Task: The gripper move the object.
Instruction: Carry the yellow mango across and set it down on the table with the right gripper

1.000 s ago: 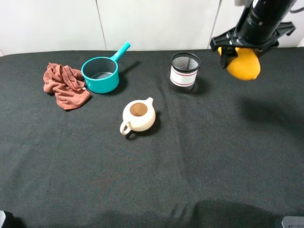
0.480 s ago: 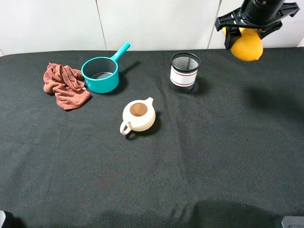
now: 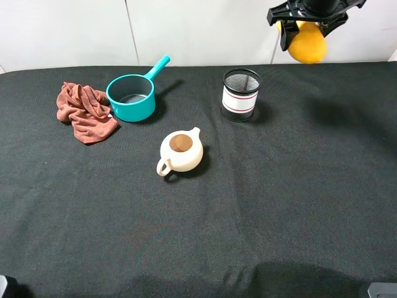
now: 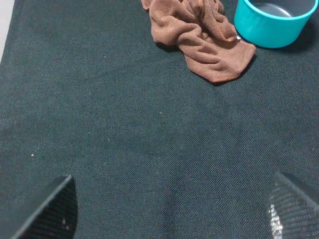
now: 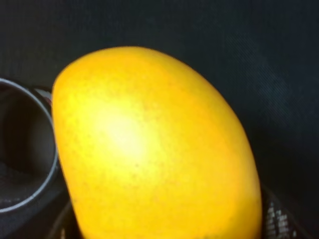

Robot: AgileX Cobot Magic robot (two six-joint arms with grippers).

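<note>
The carrying step is judged to be in hand: the object (image 3: 307,45) is clamped in the right pincer (image 3: 304,26) and held well above the table (image 3: 279,205), at the far right edge, beyond and to the right of the mesh cup (image 3: 241,94). No contact with the table is seen, and a faint shadow is cast on the cloth covering below it. A place to set it down is not given by the task. The next move is therefore judged to call for a bare patch to be chosen, a slow descent to be made, and the grip to be released only once the fruit is resting, since a rounded fruit may roll.

From the high camera the whole layout is given: teapot (image 3: 181,151), teal pan (image 3: 131,97) and brown cloth (image 3: 84,110). By the right wrist camera only the fruit's skin is shown close up, with the cup's rim beside it; the fingers are partly hidden there. In the left wrist view the left pincer (image 4: 172,214) is seen with its tips wide apart, holding nothing.
</note>
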